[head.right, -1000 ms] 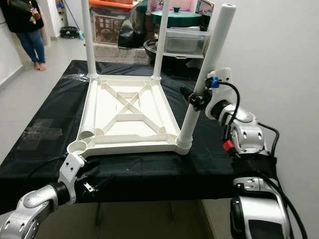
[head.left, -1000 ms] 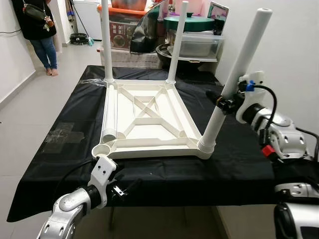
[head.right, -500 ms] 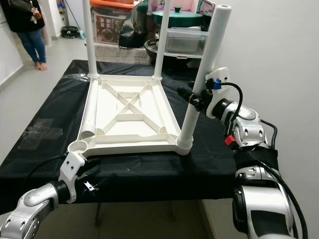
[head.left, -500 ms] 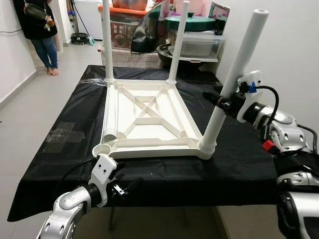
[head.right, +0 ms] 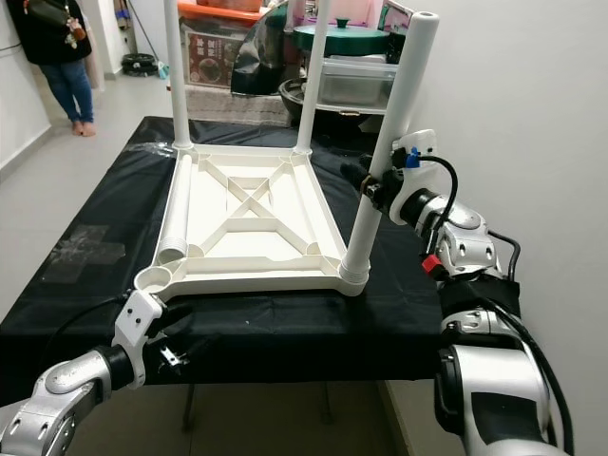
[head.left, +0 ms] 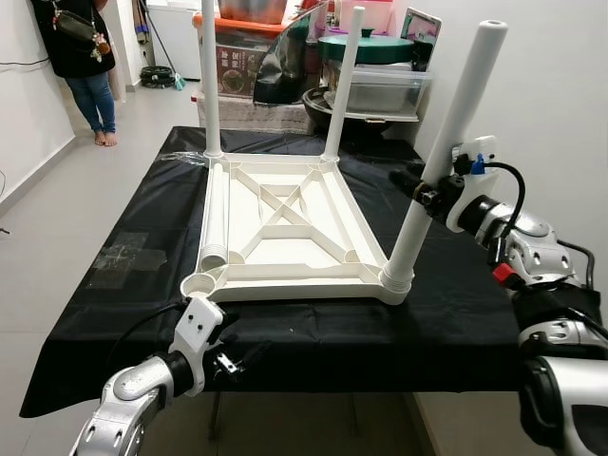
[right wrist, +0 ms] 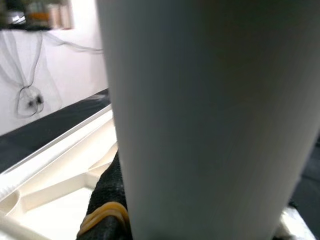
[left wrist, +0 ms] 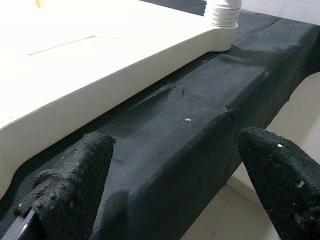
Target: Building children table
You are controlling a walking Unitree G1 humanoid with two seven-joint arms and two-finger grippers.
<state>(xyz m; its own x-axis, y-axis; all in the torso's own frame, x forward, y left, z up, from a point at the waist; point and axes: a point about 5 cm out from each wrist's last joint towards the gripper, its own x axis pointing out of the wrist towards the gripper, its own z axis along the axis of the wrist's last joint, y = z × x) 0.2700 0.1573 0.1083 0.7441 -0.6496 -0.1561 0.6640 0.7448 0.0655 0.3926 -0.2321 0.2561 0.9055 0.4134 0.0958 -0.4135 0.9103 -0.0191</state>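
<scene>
Tabletop [head.left: 285,228] upturned; right claw [head.left: 425,193] clamped on leg [head.left: 442,157]; left claw [head.left: 237,359] apart.

The right arm reaches forward and inward from the robot's right side, elbow bent, silver forearm angled up toward the wrist. Its right gripper [head.left: 427,189] sits at about mid-height on the leaning white table leg [head.left: 443,157], black fingers [right wrist: 102,200] pressed against the tube and closed around it. A black cable loops from the blue fitting on the wrist back along the forearm. The left arm is low at the robot's left, forearm pointing forward, wrist raised. Its left gripper [head.left: 237,359] hovers at the near edge of the black-covered table [head.left: 313,332], fingers [left wrist: 70,185] spread wide apart, holding nothing
</scene>
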